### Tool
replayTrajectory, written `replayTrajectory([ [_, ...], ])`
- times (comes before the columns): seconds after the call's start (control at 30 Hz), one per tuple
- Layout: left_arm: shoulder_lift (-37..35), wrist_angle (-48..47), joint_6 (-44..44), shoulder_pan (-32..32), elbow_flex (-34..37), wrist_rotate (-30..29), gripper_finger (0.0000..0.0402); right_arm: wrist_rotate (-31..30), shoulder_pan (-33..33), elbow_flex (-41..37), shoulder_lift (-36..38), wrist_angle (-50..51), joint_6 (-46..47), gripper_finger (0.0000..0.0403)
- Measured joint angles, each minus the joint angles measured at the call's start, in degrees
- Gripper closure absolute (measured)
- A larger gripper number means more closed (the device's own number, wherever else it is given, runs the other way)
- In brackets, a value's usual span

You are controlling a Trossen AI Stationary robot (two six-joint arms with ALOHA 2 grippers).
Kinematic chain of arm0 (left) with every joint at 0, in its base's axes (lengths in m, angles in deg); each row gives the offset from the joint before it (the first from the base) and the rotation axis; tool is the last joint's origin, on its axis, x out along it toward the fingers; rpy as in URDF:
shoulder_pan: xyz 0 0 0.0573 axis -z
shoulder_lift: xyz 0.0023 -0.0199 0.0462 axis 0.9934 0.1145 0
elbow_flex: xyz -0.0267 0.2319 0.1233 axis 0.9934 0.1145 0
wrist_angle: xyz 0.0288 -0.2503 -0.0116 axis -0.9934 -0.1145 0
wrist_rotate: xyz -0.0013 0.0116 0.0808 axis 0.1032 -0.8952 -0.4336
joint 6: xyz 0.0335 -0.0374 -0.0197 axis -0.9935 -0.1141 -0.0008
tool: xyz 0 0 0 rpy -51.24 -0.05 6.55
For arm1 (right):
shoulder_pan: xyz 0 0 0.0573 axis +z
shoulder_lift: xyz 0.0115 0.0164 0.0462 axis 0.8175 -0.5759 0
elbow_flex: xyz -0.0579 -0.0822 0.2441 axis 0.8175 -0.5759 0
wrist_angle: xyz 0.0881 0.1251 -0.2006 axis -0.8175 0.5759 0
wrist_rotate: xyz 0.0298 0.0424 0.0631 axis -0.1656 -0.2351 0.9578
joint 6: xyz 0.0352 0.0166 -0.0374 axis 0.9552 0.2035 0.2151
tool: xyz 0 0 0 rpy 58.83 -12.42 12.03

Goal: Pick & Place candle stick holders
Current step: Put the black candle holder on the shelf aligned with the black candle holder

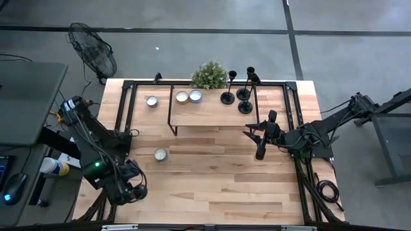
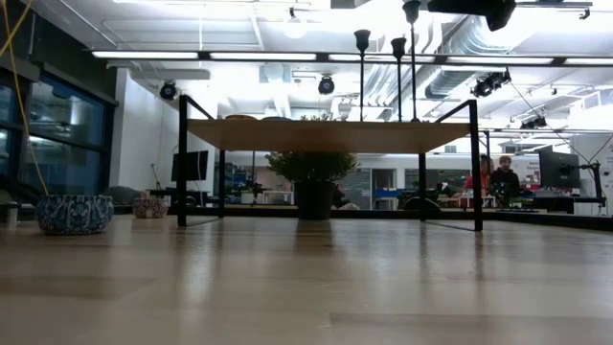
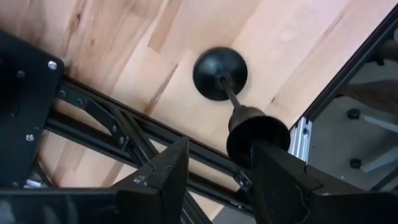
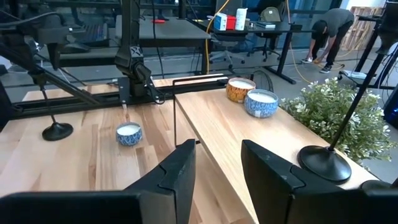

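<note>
Three black candle stick holders (image 1: 243, 94) stand on their round bases at the right end of a low wooden shelf (image 1: 205, 112). Their tops show in the low view (image 2: 398, 46). The fourth holder (image 3: 219, 73) is at the table's near left corner, its base on the wood and its stem leaning; it also shows in the right wrist view (image 4: 57, 130). My left gripper (image 3: 214, 152) is open above it, with the holder's cup between the fingers. My right gripper (image 1: 257, 142) is open and empty, level, just in front of the shelf's right end. My left gripper comes at the fourth holder from above. The holder's top cup (image 3: 249, 127) sits right beside the inner side of one finger (image 3: 280, 180), and the other finger stands apart from it. I cannot tell whether the cup touches the finger. The base is on the table.
Two candle bowls (image 1: 182, 97) sit on the shelf, and two more (image 1: 152, 101) (image 1: 160, 154) on the table. A potted plant (image 1: 209, 75) stands behind the shelf. A black frame (image 1: 125, 109) runs along the table's edges. People show in the room beyond.
</note>
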Motion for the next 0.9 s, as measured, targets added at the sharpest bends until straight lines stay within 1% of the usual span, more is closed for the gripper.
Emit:
replayTrajectory([
  [0.23, 0.1, -0.1, 2.4, 0.0, 0.0, -2.5, 0.0245, 0.8, 0.0, 0.0, 0.0, 0.0, 0.0, 0.0281],
  [0.37, 0.7, 0.0, 2.4, 0.0, 0.0, -2.3, 0.0248, 1.0, 0.0, 0.0, 0.0, 0.0, 0.0, 0.0281],
  [0.53, 2.4, 0.3, 1.6, 0.0, 0.0, -0.7, 0.0248, 1.4, 0.0, 0.0, 0.0, 0.1, 0.0, 0.0281],
  [0.73, 3.7, 0.9, 1.8, 0.0, 0.0, -0.6, 0.0249, 2.0, 0.0, 0.0, 0.0, 0.2, 0.0, 0.0281],
  [0.8, 3.7, 1.2, 2.0, 0.0, 0.0, -0.6, 0.0255, 2.0, 0.0, 0.0, 0.0, 0.2, 0.0, 0.0281],
  [0.9, 3.7, 1.5, 2.6, 0.0, 0.0, -0.6, 0.0278, 2.1, 0.0, 0.0, 0.0, 0.2, 0.0, 0.0281],
])
